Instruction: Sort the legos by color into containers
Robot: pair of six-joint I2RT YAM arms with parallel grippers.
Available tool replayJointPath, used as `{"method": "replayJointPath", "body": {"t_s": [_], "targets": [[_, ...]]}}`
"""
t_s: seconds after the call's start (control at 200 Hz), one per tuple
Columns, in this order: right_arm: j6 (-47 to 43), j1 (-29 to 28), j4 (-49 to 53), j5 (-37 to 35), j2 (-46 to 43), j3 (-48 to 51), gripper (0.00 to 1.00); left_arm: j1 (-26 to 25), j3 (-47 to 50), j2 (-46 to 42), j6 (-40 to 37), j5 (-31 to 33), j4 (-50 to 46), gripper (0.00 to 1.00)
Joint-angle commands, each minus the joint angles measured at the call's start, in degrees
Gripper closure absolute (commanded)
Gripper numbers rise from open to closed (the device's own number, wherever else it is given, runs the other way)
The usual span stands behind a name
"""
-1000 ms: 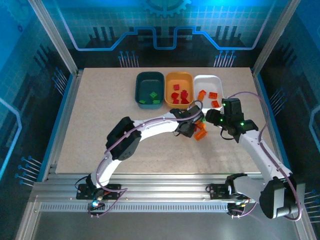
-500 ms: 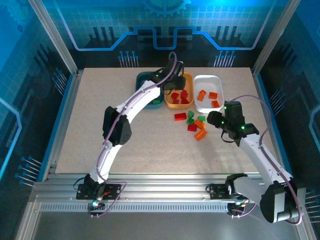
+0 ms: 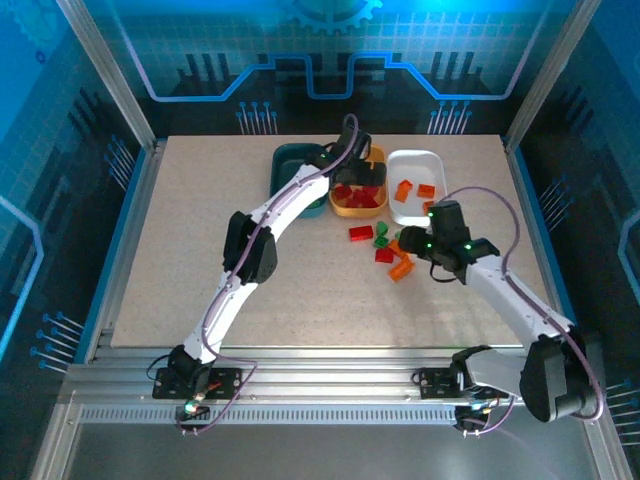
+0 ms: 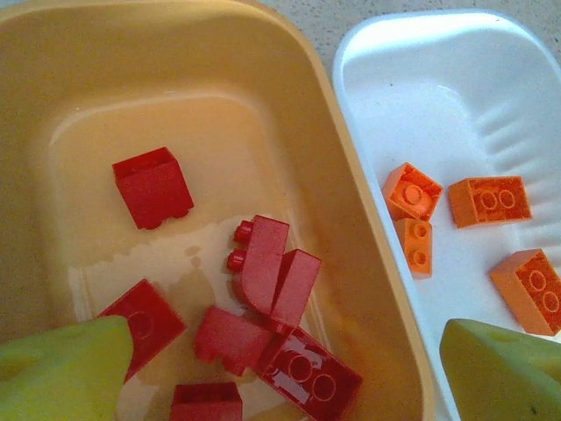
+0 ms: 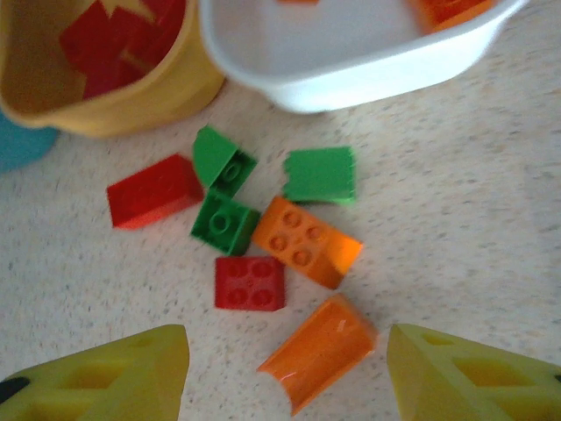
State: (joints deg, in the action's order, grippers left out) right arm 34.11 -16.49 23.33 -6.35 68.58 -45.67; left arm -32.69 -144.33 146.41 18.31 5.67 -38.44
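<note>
My left gripper (image 4: 280, 381) hangs open and empty over the orange tray (image 4: 359, 228), which holds several red legos (image 4: 263, 263). In the top view the left gripper (image 3: 357, 185) is above that orange tray (image 3: 360, 208). The white tray (image 4: 377, 53) beside it holds several orange legos (image 4: 489, 200). My right gripper (image 5: 285, 381) is open low over the loose pile, its fingers either side of a curved orange lego (image 5: 320, 351). Ahead lie a red square lego (image 5: 250, 283), an orange lego (image 5: 307, 241), three green legos (image 5: 226, 224) and a red lego (image 5: 153, 189).
The dark teal tray (image 3: 288, 162) stands left of the orange one, partly under the left arm. The white tray (image 3: 415, 160) is at the back right. The loose pile (image 3: 385, 245) lies just in front of the trays, with bare tabletop (image 3: 200, 250) to the left.
The left arm swung from the loose pile back to the orange tray and stands open there. The right gripper barely moved.
</note>
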Motion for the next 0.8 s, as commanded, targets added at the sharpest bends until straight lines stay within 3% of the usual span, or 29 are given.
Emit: {"method": "replayJointPath", "body": {"t_s": [0.0, 0.08, 0.225, 0.44, 0.605, 0.795], "targets": [[-2.5, -4.5, 0.2, -2.8, 3.9, -3.4, 0.37, 0.7, 1.9, -8.0, 0.0, -0.5, -1.1, 0.08], [-3.5, -7.5, 2.8, -3.2, 9.5, -7.1, 0.37, 0.6, 13.7, -17.4, 1.0, -0.2, 2.6, 0.08], [-2.3, -12.7, 7.2, -7.6, 18.1, -12.1, 0.35, 0.6, 45.7, -38.2, 5.6, -2.0, 17.5, 0.06], [3.1, -13.0, 9.2, -11.2, 23.4, -13.8, 0.33, 0.5, 81.6, -60.4, 15.4, -4.0, 31.8, 0.05], [3.2, -13.2, 8.9, -7.8, 26.6, -14.5, 0.34, 0.5, 96.2, -70.3, 19.3, -3.7, 33.6, 0.05], [4.8, -13.2, 7.9, -8.0, 29.5, -15.1, 0.34, 0.5, 99.6, -74.5, 18.7, -3.4, 31.0, 0.05]]}}
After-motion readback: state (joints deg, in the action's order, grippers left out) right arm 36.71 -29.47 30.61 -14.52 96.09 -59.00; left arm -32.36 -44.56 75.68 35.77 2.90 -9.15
